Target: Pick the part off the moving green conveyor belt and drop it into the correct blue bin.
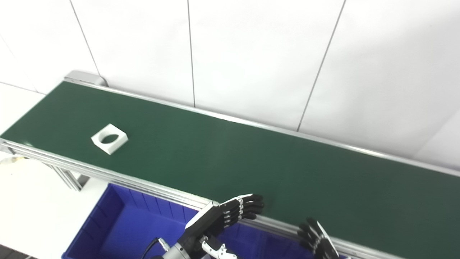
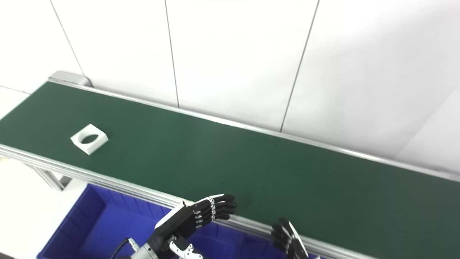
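Note:
A white square part (image 1: 109,138) with a round hole lies flat on the green conveyor belt (image 1: 251,162) near its left end. My left hand (image 1: 224,216) hovers over the belt's near rail, fingers stretched out and close together, holding nothing. It is far to the right of the part. My right hand (image 1: 318,241) sits at the bottom edge by the near rail, fingers spread and empty; its lower part is cut off by the frame. A blue bin (image 1: 118,223) stands below the belt's near side, under my left arm.
The belt's aluminium rail (image 1: 107,176) runs along the near edge, with a support leg (image 1: 66,178) at the left. A white panelled wall (image 1: 251,54) rises right behind the belt. Ribbed walls show inside the blue bin.

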